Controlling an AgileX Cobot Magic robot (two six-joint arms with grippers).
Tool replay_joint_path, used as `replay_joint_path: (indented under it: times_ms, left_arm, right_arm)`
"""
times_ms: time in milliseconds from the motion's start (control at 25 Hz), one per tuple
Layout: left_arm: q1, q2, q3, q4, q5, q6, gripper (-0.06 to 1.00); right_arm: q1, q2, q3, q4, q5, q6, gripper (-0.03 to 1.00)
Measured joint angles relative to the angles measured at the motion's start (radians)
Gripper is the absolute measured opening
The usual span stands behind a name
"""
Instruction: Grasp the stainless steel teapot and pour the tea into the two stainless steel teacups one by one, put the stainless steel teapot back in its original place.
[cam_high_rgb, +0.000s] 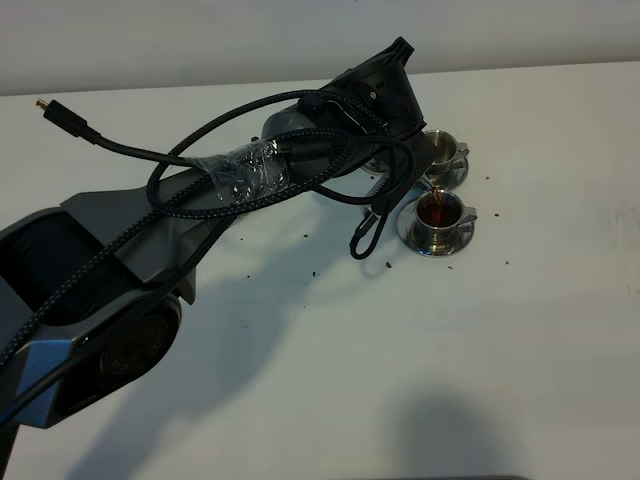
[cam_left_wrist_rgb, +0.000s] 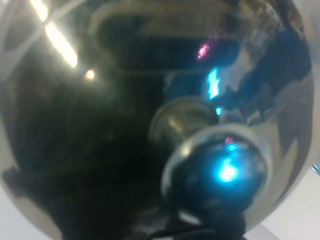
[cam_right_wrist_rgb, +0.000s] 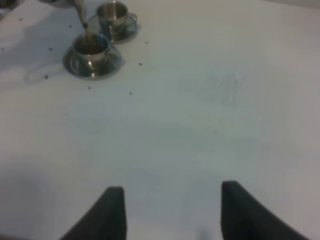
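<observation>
Teapot (cam_left_wrist_rgb: 100, 125): aloft, tilted, spout (cam_right_wrist_rgb: 79, 12) over near cup (cam_high_rgb: 440, 215), tea (cam_high_rgb: 436, 208) streaming in.
Left pincer: closed, judged gripping teapot; grip itself hidden.
Far cup (cam_high_rgb: 446, 152): just beyond near cup, left arm nearer.
Right pincer (cam_right_wrist_rgb: 172, 212): open, empty, well apart.

table: plain white top (cam_high_rgb: 520, 360) – few dark specks (cam_high_rgb: 506, 263) on it
wall: pale (cam_high_rgb: 200, 40), blank, behind the table
light: soft – blurry shadows (cam_high_rgb: 440, 440) up front
</observation>
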Motion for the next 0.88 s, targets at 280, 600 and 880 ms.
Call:
replay_joint_path:
  times_ms: [280,600,880]
  left_arm:
    - [0.000,0.000,0.000,-0.062,0.007,-0.011,0.22]
    - [0.003,0.000,0.000,-0.112,0.072,-0.026,0.22]
    - [0.021,0.000,0.000,-0.209,0.094,-0.121,0.22]
  right_arm:
    - [0.000,0.000,0.000,0.000,0.000,0.000,0.42]
    - [0.000,0.000,0.000,0.000,0.000,0.001,0.42]
    - [0.000,0.000,0.000,0.000,0.000,0.000,0.42]
